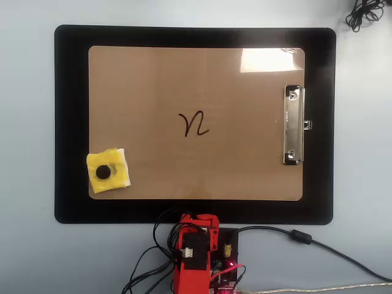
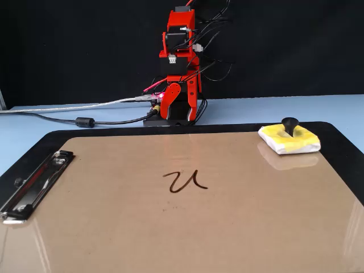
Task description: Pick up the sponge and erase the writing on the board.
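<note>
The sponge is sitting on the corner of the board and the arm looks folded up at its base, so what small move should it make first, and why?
Probably unfold and reach toward the sponge, aiming for its black knob. The arm is folded at its base, off the board, nothing is held, and the writing is intact, so wiping has to wait. I cannot tell the gripper's state.

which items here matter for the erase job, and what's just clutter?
For the job:
- sponge, on the board's corner
- writing, mid-board
- board
- arm, folded at its base; gripper state unclear

Lying about:
- black mat under the board
- grey cable beside the base
- tangled wire, table corner
</note>
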Controlling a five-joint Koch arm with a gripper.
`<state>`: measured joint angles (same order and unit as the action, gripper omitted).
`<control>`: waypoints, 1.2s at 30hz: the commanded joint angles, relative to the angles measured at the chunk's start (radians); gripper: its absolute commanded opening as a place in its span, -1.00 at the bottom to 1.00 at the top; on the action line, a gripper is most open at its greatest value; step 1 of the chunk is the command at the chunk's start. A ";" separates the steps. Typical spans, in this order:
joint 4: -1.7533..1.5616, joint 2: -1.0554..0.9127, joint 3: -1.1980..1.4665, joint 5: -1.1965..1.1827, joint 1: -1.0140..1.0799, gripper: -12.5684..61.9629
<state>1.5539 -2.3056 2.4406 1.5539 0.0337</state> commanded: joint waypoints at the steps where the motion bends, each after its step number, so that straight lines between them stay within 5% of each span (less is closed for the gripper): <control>1: 0.055 -0.046 0.006 0.003 0.000 0.27; 11: 0.107 -0.046 -0.311 0.006 -0.014 0.25; 14: -0.029 -0.049 -0.353 0.008 -0.167 0.21; 25: -0.896 -0.046 -0.137 0.284 -0.922 0.19; 36: -1.878 0.144 0.207 0.114 -1.078 0.19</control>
<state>-0.1442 -2.1890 2.6599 1.7181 -1.0232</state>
